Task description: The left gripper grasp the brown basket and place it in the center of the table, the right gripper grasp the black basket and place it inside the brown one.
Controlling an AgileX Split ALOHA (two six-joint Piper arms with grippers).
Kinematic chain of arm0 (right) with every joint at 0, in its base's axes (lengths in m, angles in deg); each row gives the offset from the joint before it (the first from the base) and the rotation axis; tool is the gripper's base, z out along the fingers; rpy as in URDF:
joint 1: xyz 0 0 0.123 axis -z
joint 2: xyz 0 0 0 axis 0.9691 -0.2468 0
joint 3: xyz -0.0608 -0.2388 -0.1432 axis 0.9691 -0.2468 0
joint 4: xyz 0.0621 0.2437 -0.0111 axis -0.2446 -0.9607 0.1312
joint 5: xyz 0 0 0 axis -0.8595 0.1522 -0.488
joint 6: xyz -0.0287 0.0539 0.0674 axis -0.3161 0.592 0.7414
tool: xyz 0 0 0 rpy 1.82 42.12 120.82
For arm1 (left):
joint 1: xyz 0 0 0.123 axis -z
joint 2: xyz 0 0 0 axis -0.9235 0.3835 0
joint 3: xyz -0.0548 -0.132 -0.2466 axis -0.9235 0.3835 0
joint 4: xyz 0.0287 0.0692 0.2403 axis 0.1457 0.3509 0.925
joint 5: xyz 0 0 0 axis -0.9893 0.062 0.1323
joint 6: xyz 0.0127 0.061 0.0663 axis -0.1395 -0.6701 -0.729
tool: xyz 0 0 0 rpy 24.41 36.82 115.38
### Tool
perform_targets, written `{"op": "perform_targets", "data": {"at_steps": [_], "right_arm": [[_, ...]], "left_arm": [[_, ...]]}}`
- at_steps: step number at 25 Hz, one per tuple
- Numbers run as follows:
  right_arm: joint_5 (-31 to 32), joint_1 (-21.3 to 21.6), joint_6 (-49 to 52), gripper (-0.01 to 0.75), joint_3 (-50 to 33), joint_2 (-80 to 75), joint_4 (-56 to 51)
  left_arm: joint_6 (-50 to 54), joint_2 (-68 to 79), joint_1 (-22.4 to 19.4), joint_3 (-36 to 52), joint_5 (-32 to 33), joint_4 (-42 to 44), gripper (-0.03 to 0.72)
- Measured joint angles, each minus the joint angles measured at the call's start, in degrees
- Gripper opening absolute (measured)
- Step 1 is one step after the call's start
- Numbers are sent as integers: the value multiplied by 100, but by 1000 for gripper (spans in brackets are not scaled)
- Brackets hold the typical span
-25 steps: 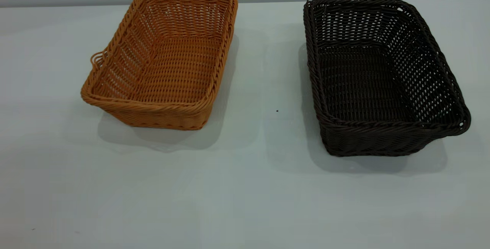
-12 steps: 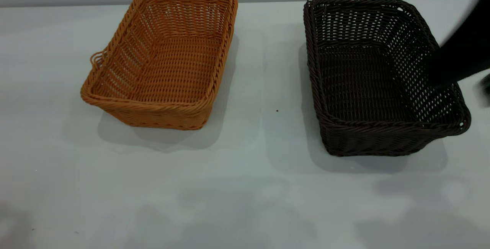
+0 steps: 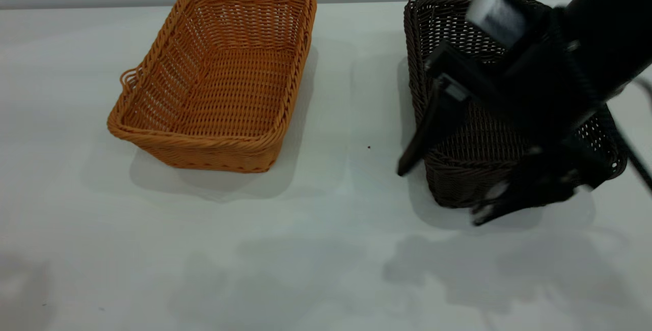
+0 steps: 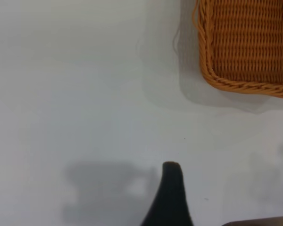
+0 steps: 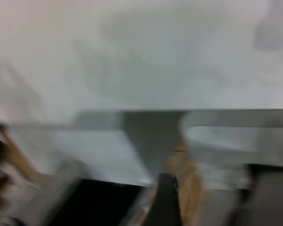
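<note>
The brown basket (image 3: 214, 81) stands on the table (image 3: 326, 270) at the back left; one corner of it shows in the left wrist view (image 4: 250, 42). The black basket (image 3: 448, 25) stands at the back right. My right gripper (image 3: 442, 194) hangs over the black basket's near end, fingers spread wide and empty, one fingertip (image 3: 405, 170) outside the basket's left wall. It hides much of that basket. My left gripper (image 4: 212, 202) is outside the exterior view; it hovers open and empty over bare table, apart from the brown basket.
A wide strip of bare table lies between the two baskets, with a small dark speck (image 3: 369, 147) on it. The table's far edge (image 3: 356, 4) meets a grey wall just behind the baskets. Arm shadows fall on the front of the table.
My right arm has swung in from the right edge and now covers the black basket's near end. Shadows have grown on the front of the table. Neither basket has moved.
</note>
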Motion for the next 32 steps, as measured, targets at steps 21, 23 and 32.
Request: {"op": "perform_targets", "data": {"at_steps": [21,23,32], "right_arm": [[-881,1177,678,592,-366,-419,-1505],[-869,1276,689,592,-510,-419,-1536],[-1642,1151,455,592,-546,-419,-2439]], "left_arm": [[0,281,0,0,-10,-51,576],[0,304,0,-5,-13,-50,576],[11,343,0,-2,-87,-63,576]]}}
